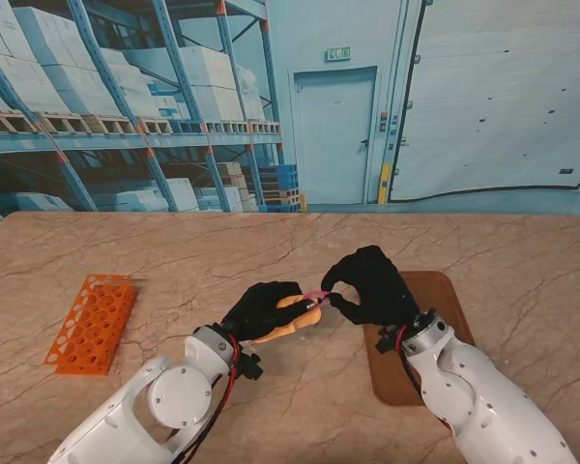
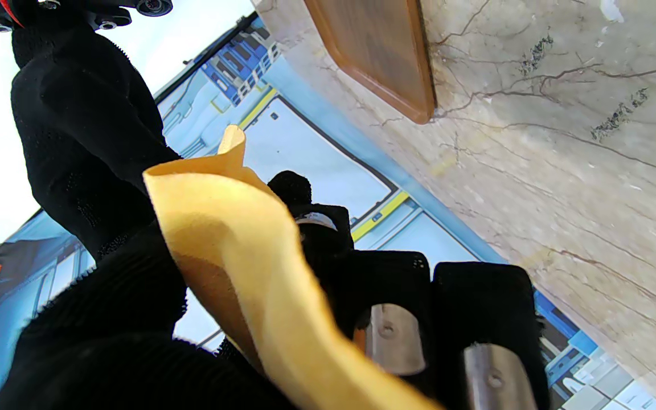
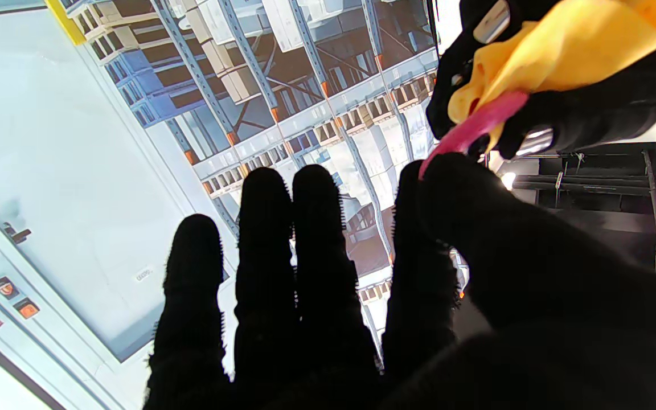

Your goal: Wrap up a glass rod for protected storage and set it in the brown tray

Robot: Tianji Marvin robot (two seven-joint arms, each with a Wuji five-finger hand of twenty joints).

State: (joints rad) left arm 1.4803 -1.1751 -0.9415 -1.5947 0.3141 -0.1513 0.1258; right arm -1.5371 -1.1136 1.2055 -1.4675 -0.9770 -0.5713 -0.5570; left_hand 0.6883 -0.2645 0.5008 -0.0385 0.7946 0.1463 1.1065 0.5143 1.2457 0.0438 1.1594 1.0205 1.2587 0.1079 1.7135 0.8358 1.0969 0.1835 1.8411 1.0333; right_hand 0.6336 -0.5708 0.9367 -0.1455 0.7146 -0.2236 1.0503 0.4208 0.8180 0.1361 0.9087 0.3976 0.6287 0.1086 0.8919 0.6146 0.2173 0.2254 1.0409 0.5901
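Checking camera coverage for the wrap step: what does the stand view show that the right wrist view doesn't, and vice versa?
Stand view only: the orange rack lying on the table on the left, the brown tray partly under the right arm, and both arms.

Right wrist view only: a close look at the pink elastic band at the yellow cloth, its free end pinched by the right hand's thumb and a fingertip.

Both: the left hand gripping the cloth, and the right hand on the band.

A marble-patterned table [image 1: 271, 246] carries an orange rack [image 1: 92, 322] at left; a brown tray [image 1: 449, 300] at right.
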